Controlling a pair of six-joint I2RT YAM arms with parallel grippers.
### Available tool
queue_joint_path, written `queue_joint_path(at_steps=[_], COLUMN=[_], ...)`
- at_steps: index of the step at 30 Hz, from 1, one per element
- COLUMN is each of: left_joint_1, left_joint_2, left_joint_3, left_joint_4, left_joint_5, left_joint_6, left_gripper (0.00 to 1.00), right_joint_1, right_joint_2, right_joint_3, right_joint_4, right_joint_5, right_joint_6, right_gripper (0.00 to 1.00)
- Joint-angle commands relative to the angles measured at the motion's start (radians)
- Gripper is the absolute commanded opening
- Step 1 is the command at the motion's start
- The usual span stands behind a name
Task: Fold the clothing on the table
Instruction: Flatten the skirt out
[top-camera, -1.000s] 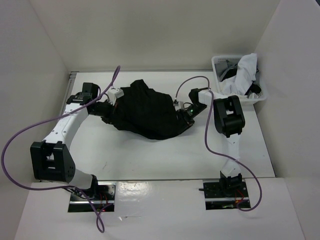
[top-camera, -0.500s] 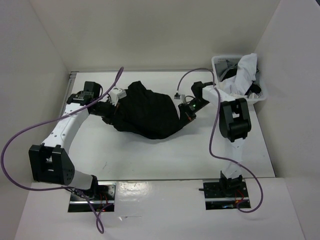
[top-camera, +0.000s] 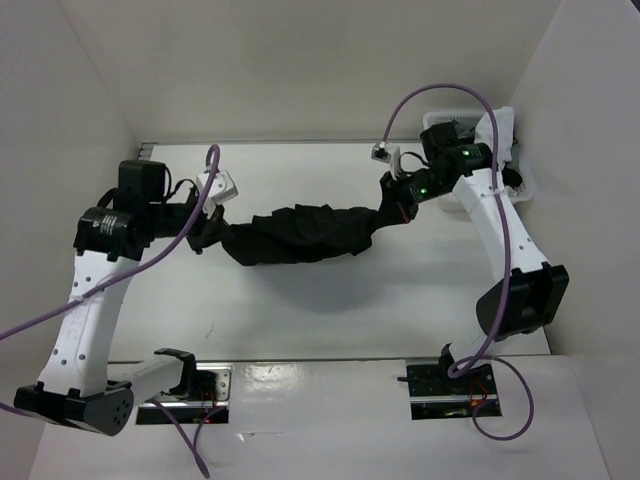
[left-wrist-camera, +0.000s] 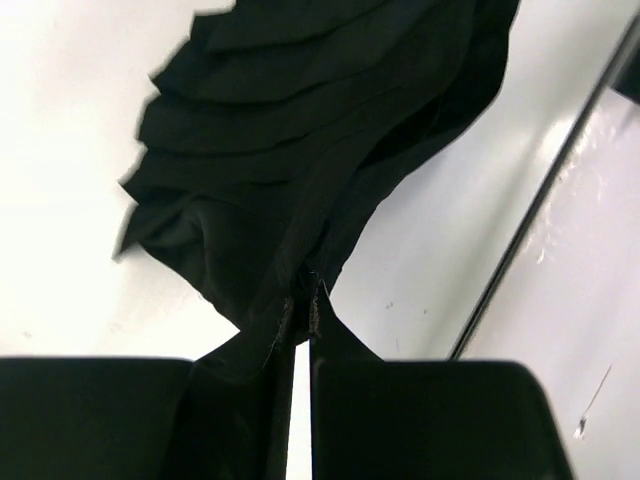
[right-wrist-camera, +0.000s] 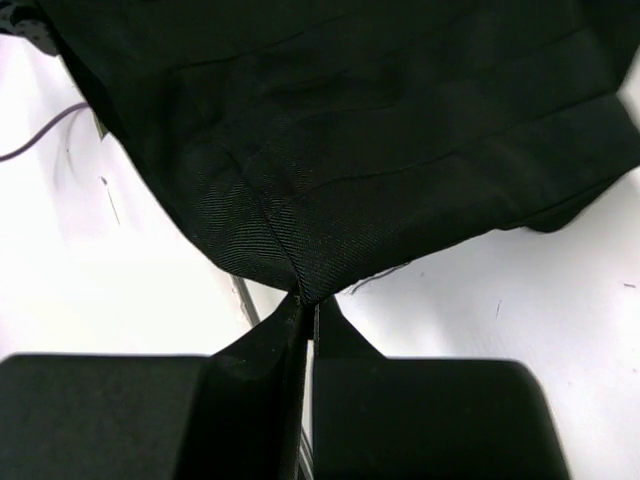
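Black cloth is pinched at the left end, where the left gripper (left-wrist-camera: 303, 305) is shut tight on a corner of the skirt (top-camera: 300, 235), pleats fanning away from its tips; from there the garment runs as a sagging, bunched rope above the middle of the table (top-camera: 200, 300), over its own shadow (top-camera: 320, 300), though I cannot tell whether the lowest sag brushes the top; at the right end the right gripper (right-wrist-camera: 306, 300) is clamped on another corner, where a seam meets the edge. To spread it well, I judge the arms should draw apart evenly so the bunching opens, then lower together so the hem lands flat; a jerk could slip these thin pinches. Fabric looks soft, matte, finely twilled; pleats lie in stacked, sharp-edged folds; the tabletop is smooth, white, faintly glossy.
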Motion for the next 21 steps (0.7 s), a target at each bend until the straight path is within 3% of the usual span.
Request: queue_joint_path(at_steps=[1, 6, 11, 17, 21], left_joint_1=[-0.001, 0.02, 0.032, 0.032, 0.032], left_joint_2=[-0.021, -0.033, -0.033, 0.08, 0.175], left_joint_3=[0.083, 0.189, 0.212, 0.126, 0.184], left_joint_4=[-0.138, -0.265, -0.265, -0.033, 0.133], left_joint_5=[0.11, 0.213, 0.269, 0.076, -0.056], left_joint_6=[0.136, 0.218, 0.231, 0.047, -0.034], left_gripper=[0.0, 0.0, 0.0, 0.0, 0.0], right_joint_1=[-0.003, -0.014, -0.014, -0.014, -0.014], right_joint_2=[-0.084, -0.147, -0.115, 0.165, 0.322], right_joint_3=[0.029, 0.04, 0.103, 0.305, 0.591], right_joint_4=[-0.052, -0.052, -0.052, -0.017, 0.058], right_joint_5=[0.008, 0.008, 0.008, 0.052, 0.144], right_joint_6=[-0.023, -0.023, -0.005, 0.078, 0.204], right_gripper=[0.0, 0.0, 0.0, 0.0, 0.0])
